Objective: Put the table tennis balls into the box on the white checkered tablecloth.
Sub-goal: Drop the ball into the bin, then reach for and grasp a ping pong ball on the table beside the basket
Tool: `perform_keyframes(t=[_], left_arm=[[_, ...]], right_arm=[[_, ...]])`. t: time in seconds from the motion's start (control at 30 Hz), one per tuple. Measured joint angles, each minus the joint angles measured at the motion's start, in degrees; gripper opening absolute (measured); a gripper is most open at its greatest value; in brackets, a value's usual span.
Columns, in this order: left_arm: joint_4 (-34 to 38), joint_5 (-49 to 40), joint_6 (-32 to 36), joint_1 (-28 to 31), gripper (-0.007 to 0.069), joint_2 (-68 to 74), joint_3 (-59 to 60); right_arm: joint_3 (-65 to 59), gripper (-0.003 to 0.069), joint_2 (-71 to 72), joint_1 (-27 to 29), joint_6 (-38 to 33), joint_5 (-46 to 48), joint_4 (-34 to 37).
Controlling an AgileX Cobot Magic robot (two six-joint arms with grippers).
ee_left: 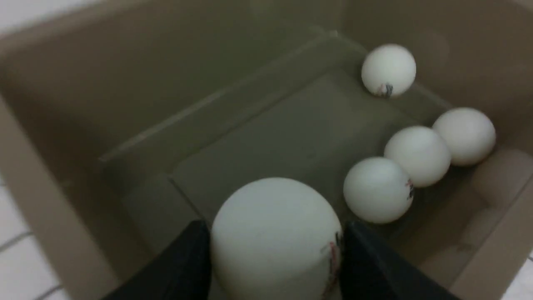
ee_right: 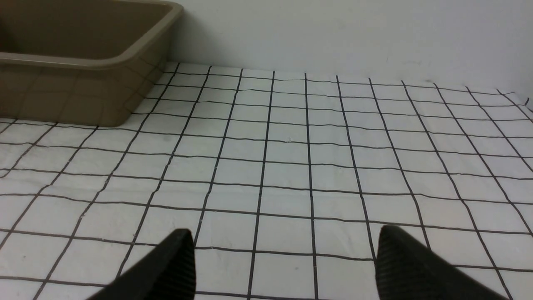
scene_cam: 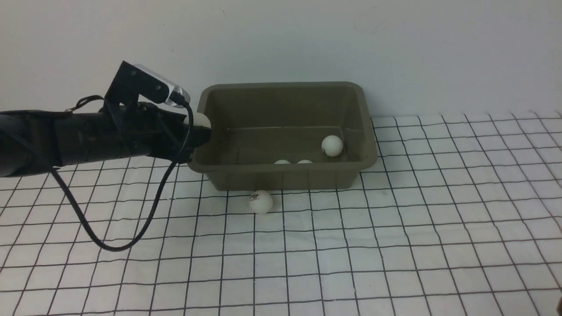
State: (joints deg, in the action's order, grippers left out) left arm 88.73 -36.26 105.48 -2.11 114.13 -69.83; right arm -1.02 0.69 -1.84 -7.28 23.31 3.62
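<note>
The white checkered tablecloth (scene_cam: 395, 228) is spread across the whole work surface, its thin black grid slightly wrinkled. The box (scene_cam: 285, 177), olive-grey with a flared rim, is set on the cloth toward 12 o'clock, close to the pale wall (scene_cam: 395, 44). The left arm (scene_cam: 88, 136) is extended in from 9 o'clock, and a black cable (scene_cam: 101, 243) is looped from it down onto the cloth. The left gripper (ee_left: 275, 227) is positioned just over the box's 9 o'clock rim. A held ball (ee_left: 275, 250) is pinched between its two dark fingers (ee_left: 187, 266), with no gap visible on either side. The right gripper (ee_right: 284, 231) is seen only in its own wrist view, well above bare cloth on the 3 o'clock side of the box. Its jaws are spread wide with nothing between them. Inside the box, a close-packed row of three balls (ee_left: 418, 154) is lined along the 6 o'clock wall, and a lone ball (scene_cam: 332, 145) is seen near the 3 o'clock end. A loose ball (scene_cam: 261, 202), marked with a small dark logo, is found on the cloth just beside the box's outer 6 o'clock wall.
</note>
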Motion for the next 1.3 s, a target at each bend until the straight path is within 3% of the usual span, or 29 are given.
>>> perform_keyframes(t=[0.07,0.17,0.4,0.63,0.83,1.0,1.13,1.3], left_arm=[[-2.9,-0.8,-4.4,-0.3,0.0457,-0.7,-0.7],[-8.5,-1.1,-10.2,0.6,0.047,-3.9,-0.8],[-36.5,-9.0,-34.8,5.5,0.0403,-14.9,0.3],[-41.1,-10.9,-38.1,5.6,0.0394,-18.0,7.7],[-32.8,-7.3,-29.0,1.4,0.0394,-19.3,17.8],[-14.6,2.0,-16.6,-3.9,0.0394,-19.3,22.6],[4.2,10.3,-4.5,-7.3,0.0394,-17.6,22.8],[8.4,13.6,3.5,-11.2,0.0376,-14.3,22.7]], right_arm=[[0.0,0.0526,0.0,0.0,0.0,0.0,0.0],[0.0,0.0526,0.0,0.0,0.0,0.0,0.0],[0.0,0.0526,0.0,0.0,0.0,0.0,0.0],[0.0,0.0526,0.0,0.0,0.0,0.0,0.0],[0.0,0.0526,0.0,0.0,0.0,0.0,0.0],[0.0,0.0526,0.0,0.0,0.0,0.0,0.0],[0.0,0.0526,0.0,0.0,0.1,0.0,0.0],[0.0,0.0526,0.0,0.0,1.1,0.0,0.0]])
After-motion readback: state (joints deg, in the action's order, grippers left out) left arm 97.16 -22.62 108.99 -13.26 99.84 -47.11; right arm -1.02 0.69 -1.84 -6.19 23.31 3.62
